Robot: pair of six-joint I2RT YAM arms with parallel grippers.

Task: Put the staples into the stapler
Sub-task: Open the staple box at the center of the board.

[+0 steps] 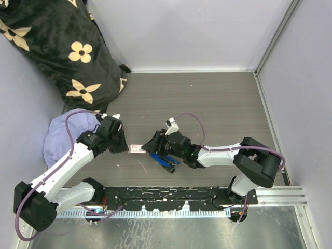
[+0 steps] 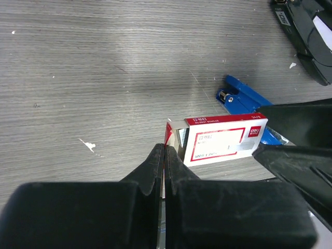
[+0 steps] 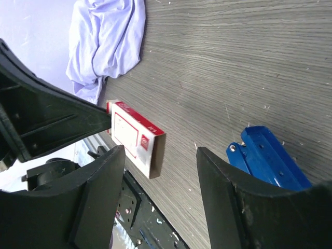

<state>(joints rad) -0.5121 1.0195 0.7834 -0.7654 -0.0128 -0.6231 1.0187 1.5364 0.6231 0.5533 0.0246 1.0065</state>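
Observation:
The staples box [image 2: 220,137], white with a red label, is held up off the table at the tips of my left gripper [image 2: 165,150]. That gripper is shut, pinching the box's red end flap. My right gripper [image 3: 161,171] is open, its fingers either side of the box's other, closed end [image 3: 136,137] without touching it. A blue stapler [image 3: 267,161] lies on the table beside the right finger; it also shows in the left wrist view [image 2: 241,98]. In the top view the box [image 1: 137,149] sits between the left gripper [image 1: 124,145] and the right gripper [image 1: 154,144], with the stapler [image 1: 165,161] under the right arm.
A crumpled lilac cloth [image 1: 65,137] lies by the left arm and shows in the right wrist view [image 3: 109,41]. A black flowered cushion [image 1: 62,46] fills the back left corner. The black mounting rail [image 1: 171,194] runs along the near edge. Walls enclose the table.

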